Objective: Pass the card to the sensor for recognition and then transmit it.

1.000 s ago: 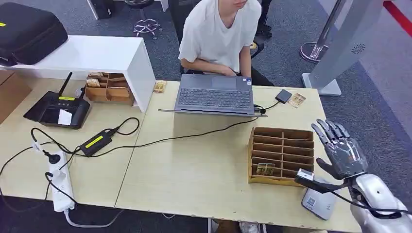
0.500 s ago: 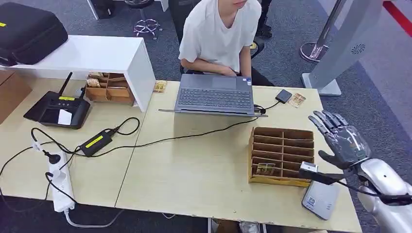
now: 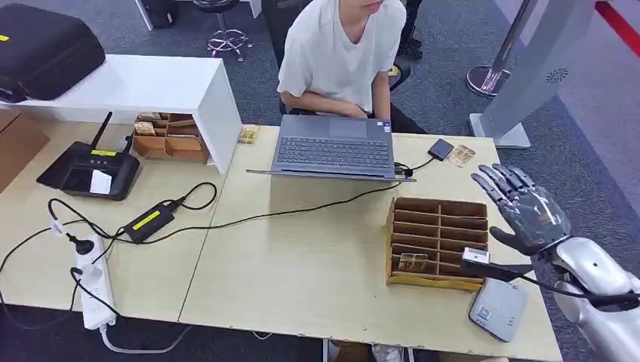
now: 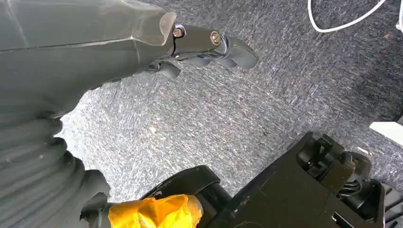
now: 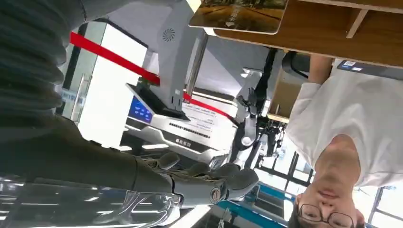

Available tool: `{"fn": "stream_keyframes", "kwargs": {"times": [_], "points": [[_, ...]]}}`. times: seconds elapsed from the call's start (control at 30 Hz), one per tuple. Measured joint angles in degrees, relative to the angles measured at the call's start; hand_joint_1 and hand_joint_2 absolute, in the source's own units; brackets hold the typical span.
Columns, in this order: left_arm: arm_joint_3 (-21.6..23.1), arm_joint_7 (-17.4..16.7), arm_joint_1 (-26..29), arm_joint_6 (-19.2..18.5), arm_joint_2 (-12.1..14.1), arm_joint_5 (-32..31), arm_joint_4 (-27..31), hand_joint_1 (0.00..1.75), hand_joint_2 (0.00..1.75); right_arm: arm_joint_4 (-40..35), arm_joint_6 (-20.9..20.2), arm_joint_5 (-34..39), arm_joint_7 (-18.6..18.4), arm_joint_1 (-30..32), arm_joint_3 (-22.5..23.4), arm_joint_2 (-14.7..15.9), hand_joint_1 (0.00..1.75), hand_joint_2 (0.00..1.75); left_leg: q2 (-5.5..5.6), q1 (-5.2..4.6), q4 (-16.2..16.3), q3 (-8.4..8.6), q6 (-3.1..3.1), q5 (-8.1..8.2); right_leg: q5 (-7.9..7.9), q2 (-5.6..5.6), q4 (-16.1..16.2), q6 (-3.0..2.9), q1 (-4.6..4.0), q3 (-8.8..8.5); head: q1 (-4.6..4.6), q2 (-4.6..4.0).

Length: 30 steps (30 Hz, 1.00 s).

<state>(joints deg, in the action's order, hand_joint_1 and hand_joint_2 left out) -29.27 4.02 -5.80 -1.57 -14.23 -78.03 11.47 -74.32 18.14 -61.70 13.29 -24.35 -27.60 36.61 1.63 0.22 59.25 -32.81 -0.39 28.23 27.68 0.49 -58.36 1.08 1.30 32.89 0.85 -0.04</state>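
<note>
From the head view I see my right hand [image 3: 524, 207] raised beside the right end of the table [image 3: 302, 271], its fingers stretched out and apart, holding nothing. It is just to the right of the wooden slotted box [image 3: 435, 241], which stands on the table near its right edge. One card [image 3: 412, 262] sits in a slot of the box at the lower left part, close to the front wall; this is the card I can see for the task. In the right wrist view a card [image 5: 237, 14] shows at the edge of the wooden box, and the dark fingers [image 5: 228, 183] of the right hand point away from it, not touching it. The grey sensor [image 3: 496, 309] lies flat on the table corner, just in front of the box and under my right forearm. Another card [image 3: 460, 155] lies on the table near a small black device [image 3: 440, 148], behind the box. My left hand [image 4: 199, 47] hangs over the carpet floor [image 4: 247, 118] in the left wrist view; its fingers are open with nothing in them. A person in a white shirt [image 3: 341, 56] sits behind the open laptop [image 3: 335, 147] at the far side of the table.
</note>
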Motion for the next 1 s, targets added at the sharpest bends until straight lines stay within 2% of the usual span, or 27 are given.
{"fn": "stream_keyframes", "kwargs": {"times": [0.47,1.0], "points": [[0.00,0.00,-0.01,-0.02,-0.02,-0.22,0.00,0.00,1.75,0.31,0.09,1.23,-0.66,-0.11,-2.86,0.00,0.00,1.75,0.00,0.00,0.00,0.00,0.00,0.00,0.00,0.00,0.00,0.00,0.00,0.01,0.00,0.00],[0.00,-0.02,-0.02,-0.04,-0.02,-0.33,0.00,0.00,1.75,1.01,0.22,1.25,-0.66,0.09,-3.59,0.00,0.00,1.75,0.00,0.00,0.00,0.00,0.00,0.00,0.00,0.00,0.00,0.00,0.00,0.01,0.00,0.00]]}}
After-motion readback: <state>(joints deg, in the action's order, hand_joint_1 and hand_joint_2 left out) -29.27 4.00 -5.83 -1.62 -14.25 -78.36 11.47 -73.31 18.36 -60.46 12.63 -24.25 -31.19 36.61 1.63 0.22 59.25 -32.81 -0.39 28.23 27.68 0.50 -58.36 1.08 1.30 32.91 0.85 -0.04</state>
